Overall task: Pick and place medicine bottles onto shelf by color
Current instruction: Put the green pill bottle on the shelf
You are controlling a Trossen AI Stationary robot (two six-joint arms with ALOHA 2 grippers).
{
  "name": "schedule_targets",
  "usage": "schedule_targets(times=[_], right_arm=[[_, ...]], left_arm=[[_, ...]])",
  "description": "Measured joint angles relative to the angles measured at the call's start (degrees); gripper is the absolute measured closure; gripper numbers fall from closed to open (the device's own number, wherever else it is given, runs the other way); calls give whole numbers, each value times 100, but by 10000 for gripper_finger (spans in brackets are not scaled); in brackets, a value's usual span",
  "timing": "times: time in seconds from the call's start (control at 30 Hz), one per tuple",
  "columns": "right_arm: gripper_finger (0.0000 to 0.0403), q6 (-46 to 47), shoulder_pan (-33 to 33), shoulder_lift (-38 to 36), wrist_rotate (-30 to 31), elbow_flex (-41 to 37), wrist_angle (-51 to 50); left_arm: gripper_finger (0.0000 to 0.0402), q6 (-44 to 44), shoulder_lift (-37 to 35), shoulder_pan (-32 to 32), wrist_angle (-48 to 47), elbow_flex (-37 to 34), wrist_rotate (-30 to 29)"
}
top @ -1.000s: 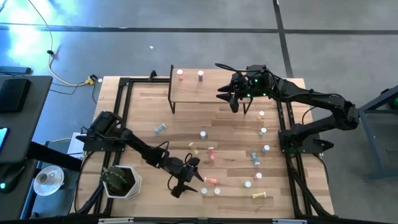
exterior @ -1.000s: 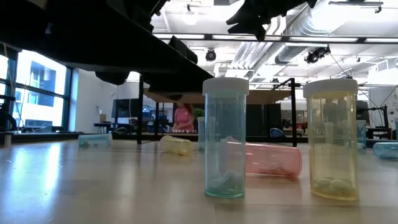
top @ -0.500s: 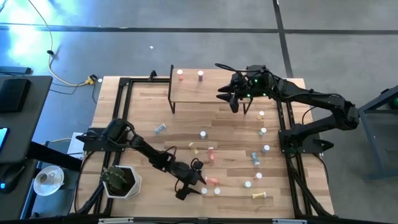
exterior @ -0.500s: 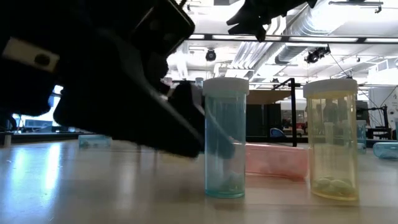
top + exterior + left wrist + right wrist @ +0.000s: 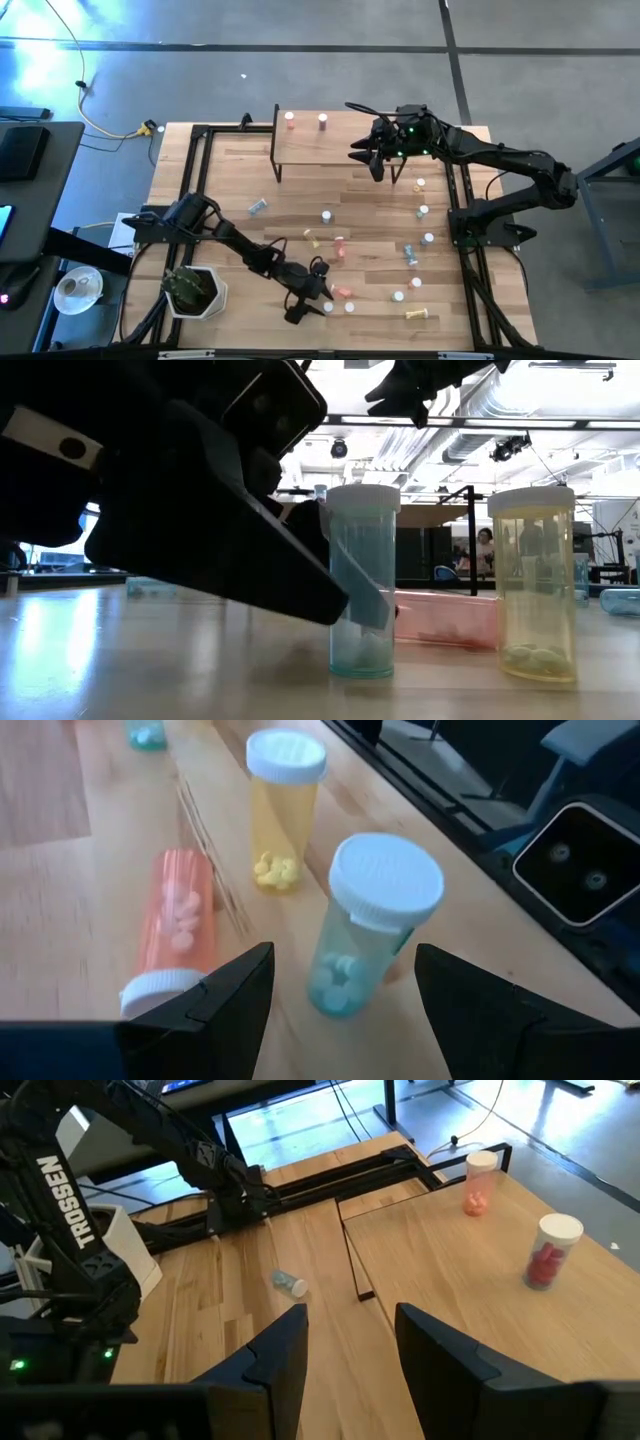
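My left gripper (image 5: 311, 301) is open and low over the table near its front edge. Its fingers stand on either side of an upright blue-green bottle (image 5: 372, 925) with a white cap, without touching it. The bottle also shows in the low view (image 5: 362, 585). An upright yellow bottle (image 5: 281, 808) and a pink bottle lying on its side (image 5: 175, 935) are close by. My right gripper (image 5: 376, 160) is open and empty, raised by the right end of the shelf (image 5: 320, 143). Two red/pink bottles (image 5: 546, 1252) (image 5: 479, 1180) stand on the shelf.
Several more bottles are scattered over the tabletop's middle and right (image 5: 424, 211), some lying on their sides, such as a yellow one (image 5: 420, 315) and a bluish one (image 5: 258, 206). A white pot with a plant (image 5: 193, 291) stands at the front left. A black frame (image 5: 200, 150) runs round the table.
My left gripper has gone down and toward the table's right and near edges. It has come to the blue-green bottle, so that its fingers now flank it. In the low view it now fills the left side. The pink bottle lying near it has shifted a little; the other bottles have stayed where they were.
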Motion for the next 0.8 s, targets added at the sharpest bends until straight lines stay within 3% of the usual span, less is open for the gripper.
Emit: schedule_targets(times=[0.8], right_arm=[[261,2,2,0,0,0,-2]], left_arm=[[174,-165,271,-45,56,289,88]])
